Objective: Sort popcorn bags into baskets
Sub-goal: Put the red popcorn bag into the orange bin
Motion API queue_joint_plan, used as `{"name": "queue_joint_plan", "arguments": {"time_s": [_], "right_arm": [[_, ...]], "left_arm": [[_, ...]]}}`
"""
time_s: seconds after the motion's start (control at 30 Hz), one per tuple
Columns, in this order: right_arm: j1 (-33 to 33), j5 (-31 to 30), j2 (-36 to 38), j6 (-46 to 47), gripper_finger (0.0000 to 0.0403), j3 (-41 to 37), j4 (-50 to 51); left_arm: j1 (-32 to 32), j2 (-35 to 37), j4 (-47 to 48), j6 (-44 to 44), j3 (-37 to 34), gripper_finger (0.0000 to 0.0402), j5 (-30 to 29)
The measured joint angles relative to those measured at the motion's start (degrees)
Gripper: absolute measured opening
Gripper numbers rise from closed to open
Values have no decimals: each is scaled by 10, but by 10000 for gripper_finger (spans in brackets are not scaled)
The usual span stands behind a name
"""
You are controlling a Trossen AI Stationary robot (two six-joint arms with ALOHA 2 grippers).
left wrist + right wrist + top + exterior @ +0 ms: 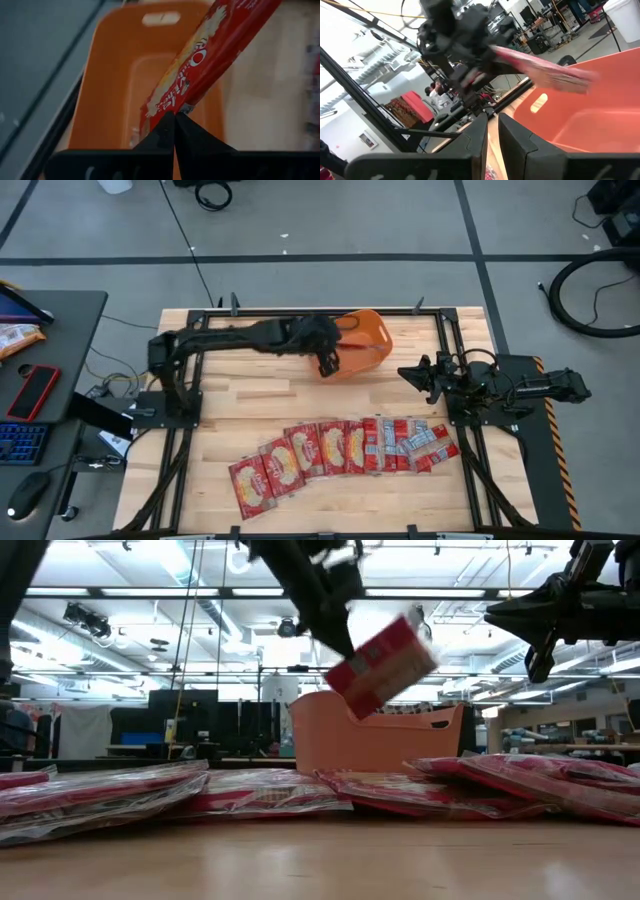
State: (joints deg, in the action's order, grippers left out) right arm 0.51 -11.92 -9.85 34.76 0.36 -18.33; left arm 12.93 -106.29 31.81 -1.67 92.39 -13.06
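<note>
Wooden worktop point(250, 395): left gripper point(174, 116) clamps a flat red popcorn packet's point(210, 60) edge above the orange plastic tub point(368, 338); probably light, floppy, slippery. Right gripper point(492, 120) waits, slightly parted.

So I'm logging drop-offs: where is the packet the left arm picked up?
The left gripper holds the popcorn bag in the air over the orange basket, at the table's far edge near the middle in the high view.

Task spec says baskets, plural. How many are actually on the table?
1. The orange basket sits top-middle of the table in the high view; the left gripper holds a popcorn bag over it. No second basket shows in any view.
</note>
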Motion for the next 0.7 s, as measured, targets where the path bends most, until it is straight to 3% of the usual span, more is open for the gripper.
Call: {"name": "queue_joint_plan", "arguments": {"time_s": [0.37,0.57,0.7], "right_arm": [[0,1,0,0,52,0,0],[0,1,0,0,52,0,0],[0,1,0,0,52,0,0]], "left_arm": [[81,-85,62,-74,58,8,58],[95,-95,44,-138,59,10,54],[87,-96,38,-147,60,34,54]]}}
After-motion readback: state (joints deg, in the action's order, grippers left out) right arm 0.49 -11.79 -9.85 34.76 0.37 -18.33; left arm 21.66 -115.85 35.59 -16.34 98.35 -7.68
